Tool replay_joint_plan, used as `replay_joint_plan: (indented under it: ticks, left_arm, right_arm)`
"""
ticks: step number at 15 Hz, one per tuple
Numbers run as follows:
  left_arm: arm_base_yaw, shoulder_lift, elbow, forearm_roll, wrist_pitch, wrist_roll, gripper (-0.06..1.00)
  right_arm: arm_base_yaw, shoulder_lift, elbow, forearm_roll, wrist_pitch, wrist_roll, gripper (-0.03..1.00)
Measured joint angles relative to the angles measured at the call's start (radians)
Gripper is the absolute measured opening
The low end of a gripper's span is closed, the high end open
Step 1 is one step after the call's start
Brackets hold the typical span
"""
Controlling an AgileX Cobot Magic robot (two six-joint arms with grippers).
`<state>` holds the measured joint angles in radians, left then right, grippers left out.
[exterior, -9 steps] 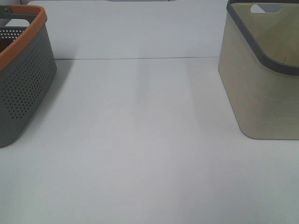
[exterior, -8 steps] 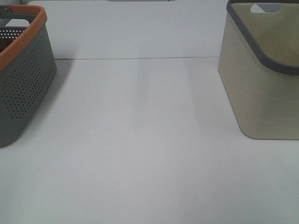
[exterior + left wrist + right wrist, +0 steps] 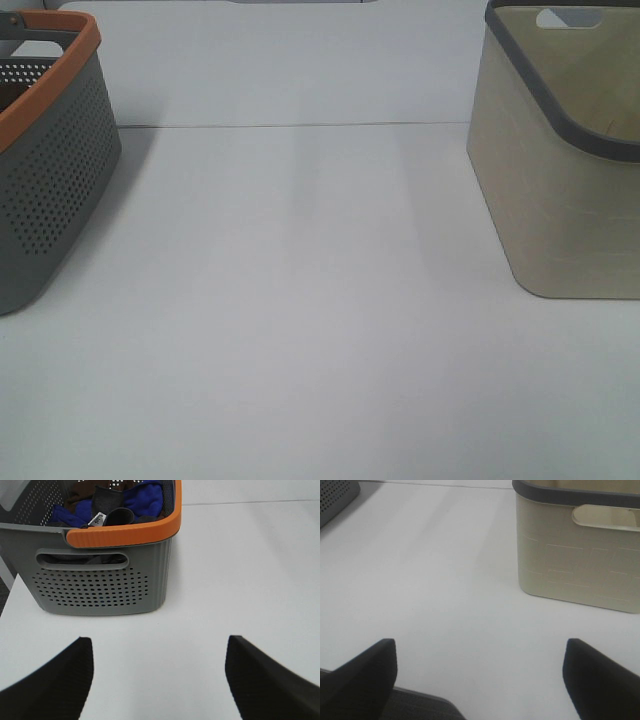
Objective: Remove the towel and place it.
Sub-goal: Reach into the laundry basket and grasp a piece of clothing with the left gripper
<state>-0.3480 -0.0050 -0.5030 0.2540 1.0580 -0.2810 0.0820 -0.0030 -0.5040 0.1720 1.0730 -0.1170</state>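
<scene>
Two sets of jaws apart, empty: left gripper (image 3: 160,680), right gripper (image 3: 480,680).
Bunched in grey basket (image 3: 125,532) at bench's left edge: towel (image 3: 107,501) (white tag showing), dead ahead of left gripper, judged the nearer one.

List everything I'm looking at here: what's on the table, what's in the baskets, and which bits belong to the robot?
Table: one, white, under both baskets.
Grey basket: one, grey with holes and an orange rim, on the left in the high view.
Beige basket: one, beige with a dark grey rim, on the right.
Towel: one, dark grey with a small white tag, inside the grey basket.
Blue cloth: one, bright blue, beside the towel in the grey basket.
Left claw: one, black, open and holding nothing, facing the grey basket.
Right claw: one, black, open and holding nothing, facing the beige basket.
</scene>
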Motion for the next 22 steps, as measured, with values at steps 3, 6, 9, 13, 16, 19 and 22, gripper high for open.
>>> replay_joint_plan:
  ticks: [3, 6, 9, 13, 16, 19, 22]
  left_arm:
    - [0.000, 0.000, 0.000, 0.000, 0.000, 0.000, 0.69]
    - [0.000, 0.000, 0.000, 0.000, 0.000, 0.000, 0.69]
    - [0.000, 0.000, 0.000, 0.000, 0.000, 0.000, 0.69]
    - [0.000, 0.000, 0.000, 0.000, 0.000, 0.000, 0.69]
    - [0.003, 0.000, 0.000, 0.000, 0.000, 0.000, 0.69]
    - [0.123, 0.000, 0.000, 0.000, 0.000, 0.001, 0.69]
    - [0.267, 0.000, 0.000, 0.000, 0.000, 0.001, 0.69]
  right_arm:
    - [0.000, 0.000, 0.000, 0.001, 0.000, 0.000, 0.88]
    - [0.000, 0.002, 0.000, 0.001, 0.000, 0.000, 0.88]
    - [0.000, 0.023, 0.002, 0.001, -0.001, 0.001, 0.87]
    - [0.000, 0.017, 0.002, 0.001, 0.000, 0.001, 0.86]
    - [0.000, 0.000, 0.002, 0.001, -0.001, 0.001, 0.86]
    - [0.000, 0.000, 0.002, 0.001, -0.001, 0.001, 0.85]
    - [0.000, 0.000, 0.002, 0.001, -0.001, 0.001, 0.85]
